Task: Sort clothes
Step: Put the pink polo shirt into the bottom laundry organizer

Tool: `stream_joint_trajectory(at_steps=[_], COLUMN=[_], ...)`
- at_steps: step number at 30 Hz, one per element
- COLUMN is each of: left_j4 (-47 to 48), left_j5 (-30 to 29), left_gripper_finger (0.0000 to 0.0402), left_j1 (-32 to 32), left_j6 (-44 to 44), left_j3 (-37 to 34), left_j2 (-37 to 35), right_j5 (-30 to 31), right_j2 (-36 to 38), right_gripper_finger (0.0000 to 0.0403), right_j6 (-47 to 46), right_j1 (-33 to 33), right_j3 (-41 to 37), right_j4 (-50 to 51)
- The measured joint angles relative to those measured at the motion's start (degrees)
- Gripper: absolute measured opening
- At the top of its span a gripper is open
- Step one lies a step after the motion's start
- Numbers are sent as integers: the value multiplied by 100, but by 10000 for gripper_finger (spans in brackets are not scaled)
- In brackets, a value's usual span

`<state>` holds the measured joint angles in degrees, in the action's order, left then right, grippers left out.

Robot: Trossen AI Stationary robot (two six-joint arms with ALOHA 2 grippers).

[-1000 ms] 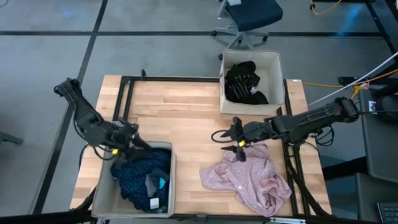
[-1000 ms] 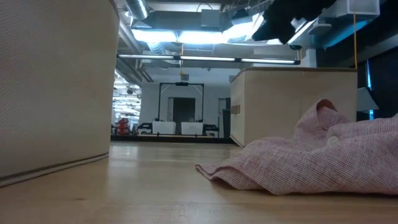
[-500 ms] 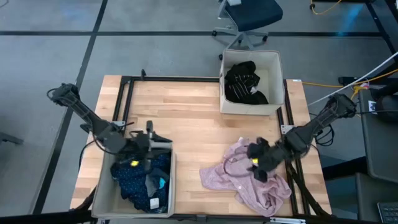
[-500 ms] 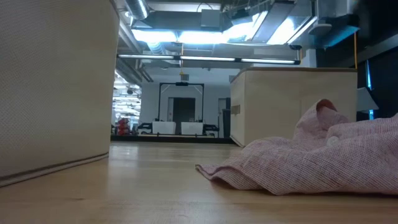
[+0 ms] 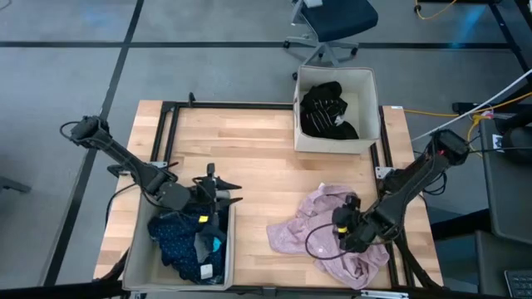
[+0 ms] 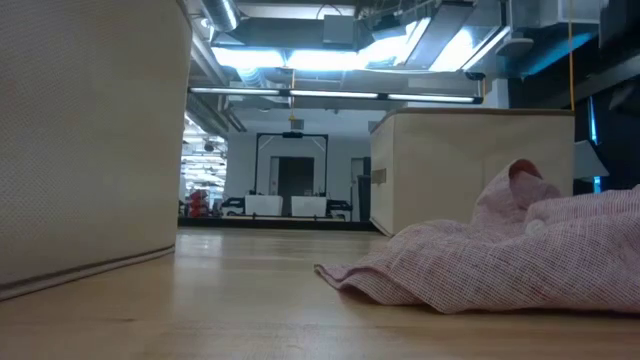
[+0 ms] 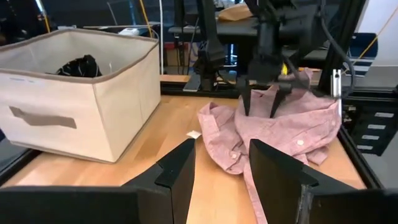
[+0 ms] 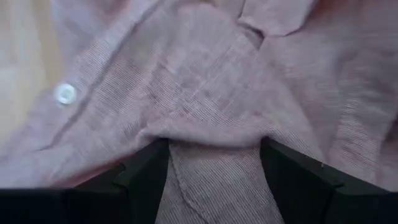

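L arm reaches in from the desk's (image 5: 249,158) left edge, forearm stretched low and near level. L jaws (image 5: 226,194) hover open and empty over the upper rim of the near fabric box (image 5: 138,264), tips aimed toward the desk's middle. Behind and below these jaws, inside that box: navy white-dotted garment (image 5: 174,237) w/ a small teal piece (image 5: 216,246) on top. Straight ahead of the jaws, across bare wood, lies the pale pink shirt (image 7: 292,127); the far fabric box (image 7: 81,109) w/ black clothes (image 5: 328,108) sits off to one side ahead.

R arm comes from the desk's right edge, elbow bent, wrist pitched steeply down. R jaws (image 5: 341,228) are spread wide, tips just above the pink shirt, coming down to it, a raised fold of cloth showing below between the two fingers (image 8: 146,174); not closed on it yet. Shirt lies crumpled on the desk around and under these jaws, a white button (image 8: 65,93) just beside one finger.

Low view: shirt heaped on the wood, far box behind it.
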<state>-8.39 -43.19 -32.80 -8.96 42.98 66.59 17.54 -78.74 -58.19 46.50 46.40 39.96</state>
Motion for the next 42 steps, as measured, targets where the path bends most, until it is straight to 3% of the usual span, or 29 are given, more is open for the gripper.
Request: stream_joint_trajectory(at_steps=[10, 16, 21, 26, 29, 36, 42], left_j4=[-2, 2, 3, 3, 19, 68, 147], left_j5=[14, 14, 14, 14, 14, 141, 423], left_gripper_finger=[143, 143, 143, 143, 143, 143, 143], left_j1=[-4, -4, -4, -4, -16, -22, -211], left_j6=[-110, -210, -291, -305, -351, -967, -1405], left_j3=[0, 0, 0, 0, 0, 0, 0], left_j2=[0, 0, -2, -2, -4, -7, -7], right_j5=[157, 519, 502, 531, 938, 1625, 2018], right_j2=[-1022, -1169, -1178, -1186, -1227, -1318, -1335], right_gripper_finger=[257, 253, 198, 95, 32, 27, 27], right_j6=[364, 367, 374, 402, 435, 542, 1633], right_j1=[0, 2, -3, -12, 10, -213, -420], right_j3=[-847, -956, -962, -966, -996, -1066, -1085], right_j4=[-1158, -1366, -1446, -1470, -1498, -1911, -3594])
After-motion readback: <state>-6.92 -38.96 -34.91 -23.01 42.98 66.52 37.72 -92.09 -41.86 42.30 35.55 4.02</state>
